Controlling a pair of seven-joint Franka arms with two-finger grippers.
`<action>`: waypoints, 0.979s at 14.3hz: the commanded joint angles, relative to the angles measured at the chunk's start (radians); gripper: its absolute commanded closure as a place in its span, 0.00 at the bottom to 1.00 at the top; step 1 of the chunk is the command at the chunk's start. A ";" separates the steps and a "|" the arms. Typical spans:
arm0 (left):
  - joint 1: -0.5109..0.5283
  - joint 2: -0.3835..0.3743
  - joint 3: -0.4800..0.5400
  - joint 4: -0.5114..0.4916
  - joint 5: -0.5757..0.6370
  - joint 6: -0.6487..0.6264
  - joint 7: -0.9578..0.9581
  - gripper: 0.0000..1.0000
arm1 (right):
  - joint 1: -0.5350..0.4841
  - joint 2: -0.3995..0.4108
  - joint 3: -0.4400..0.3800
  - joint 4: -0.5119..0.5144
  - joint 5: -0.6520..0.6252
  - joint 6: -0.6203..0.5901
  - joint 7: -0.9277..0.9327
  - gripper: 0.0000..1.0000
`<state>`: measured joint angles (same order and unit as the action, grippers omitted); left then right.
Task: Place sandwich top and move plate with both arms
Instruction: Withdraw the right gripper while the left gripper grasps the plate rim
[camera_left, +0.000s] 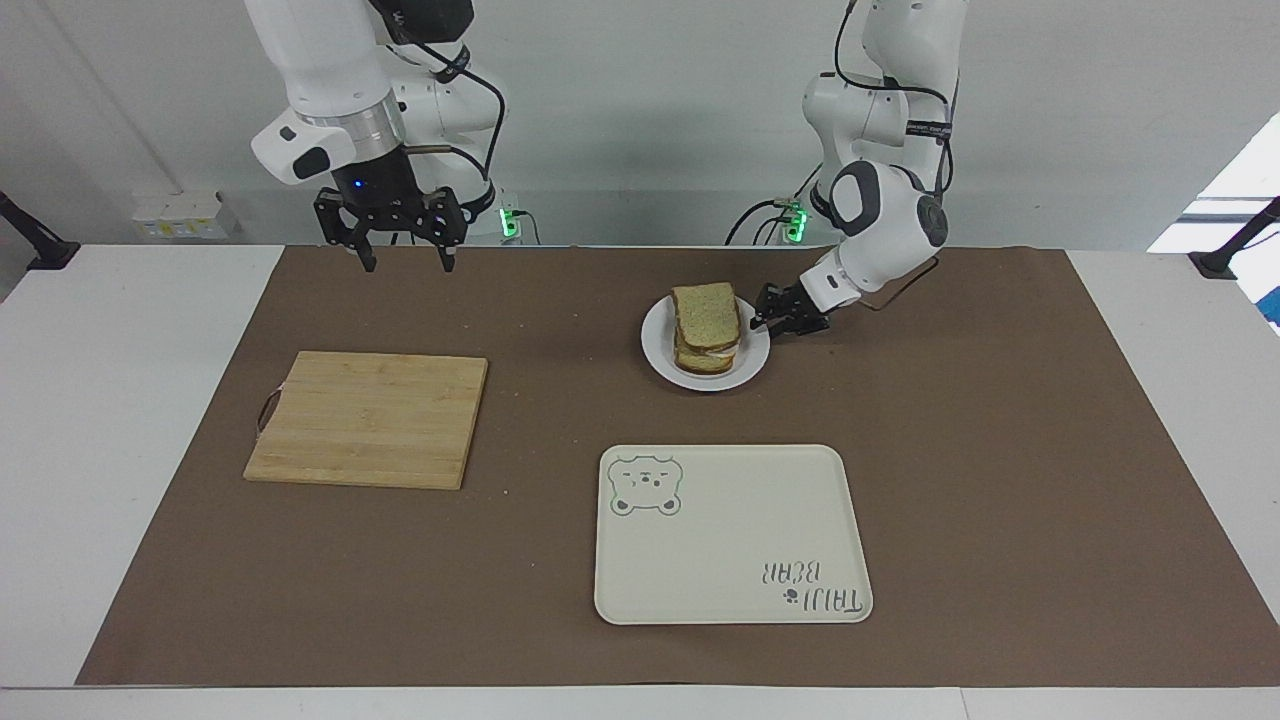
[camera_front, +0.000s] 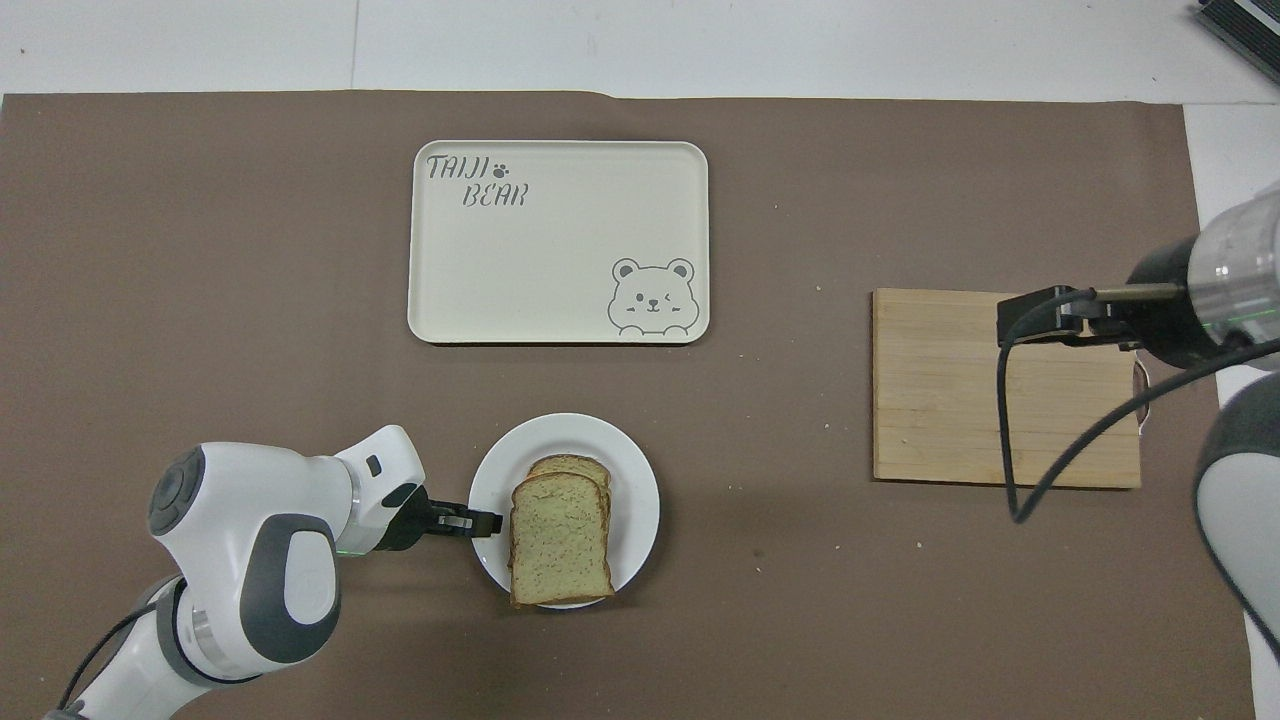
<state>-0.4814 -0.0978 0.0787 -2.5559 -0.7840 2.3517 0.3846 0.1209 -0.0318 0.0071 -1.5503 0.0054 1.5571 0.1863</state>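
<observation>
The sandwich top (camera_left: 706, 313) (camera_front: 560, 545), a speckled bread slice, lies on the stacked sandwich on the small white plate (camera_left: 655, 348) (camera_front: 636, 490). My left gripper (camera_left: 772, 318) (camera_front: 484, 521) is low at the plate's rim on the left arm's side, its fingers part open at the edge. My right gripper (camera_left: 405, 256) (camera_front: 1030, 320) hangs open and high, holding nothing. Seen from overhead, it is over the cutting board.
A bamboo cutting board (camera_left: 370, 418) (camera_front: 950, 400) lies toward the right arm's end of the table. A cream rectangular tray (camera_left: 730, 535) (camera_front: 557, 240) with a bear drawing lies farther from the robots than the plate. A brown mat covers the table.
</observation>
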 joint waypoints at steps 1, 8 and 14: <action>-0.037 0.000 0.015 -0.029 -0.046 0.044 0.019 0.64 | -0.038 0.000 0.008 0.042 -0.016 -0.042 -0.015 0.00; -0.068 0.052 0.013 -0.036 -0.070 0.080 0.028 0.69 | -0.112 -0.088 0.011 -0.025 -0.007 -0.028 -0.016 0.00; -0.048 0.064 0.018 -0.027 -0.179 0.052 0.122 1.00 | -0.109 -0.114 0.020 -0.111 -0.007 -0.031 -0.015 0.00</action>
<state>-0.5334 -0.0590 0.0837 -2.5705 -0.9556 2.3980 0.4640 0.0206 -0.1058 0.0111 -1.6094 0.0054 1.5261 0.1863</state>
